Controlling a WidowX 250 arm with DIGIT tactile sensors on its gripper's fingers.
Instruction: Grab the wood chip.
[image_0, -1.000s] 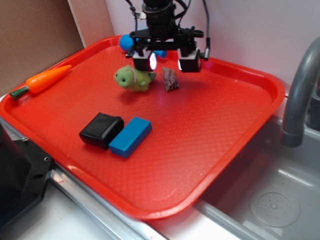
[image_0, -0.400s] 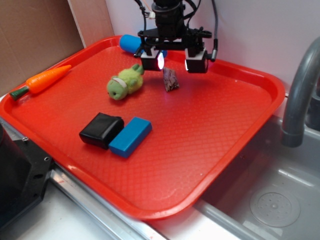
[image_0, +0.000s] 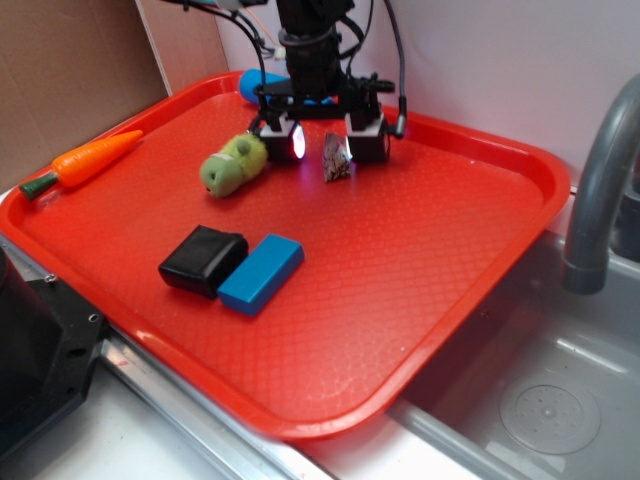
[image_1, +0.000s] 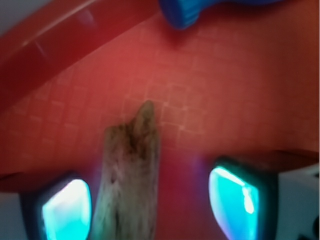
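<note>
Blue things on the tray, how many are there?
2. A blue block lies beside the black block near the front; a blue object sits at the back edge, partly hidden behind the arm.

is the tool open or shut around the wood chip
Open. The tool straddles the small rough brown wood chip; in the wrist view red tray shows between the chip and one glowing pad.

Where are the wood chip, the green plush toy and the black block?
wood chip (image_0: 336, 160), exterior view, middle of its grainy face.
green plush toy (image_0: 232, 167), exterior view, middle of its body.
black block (image_0: 204, 260), exterior view, centre of its top face.
</note>
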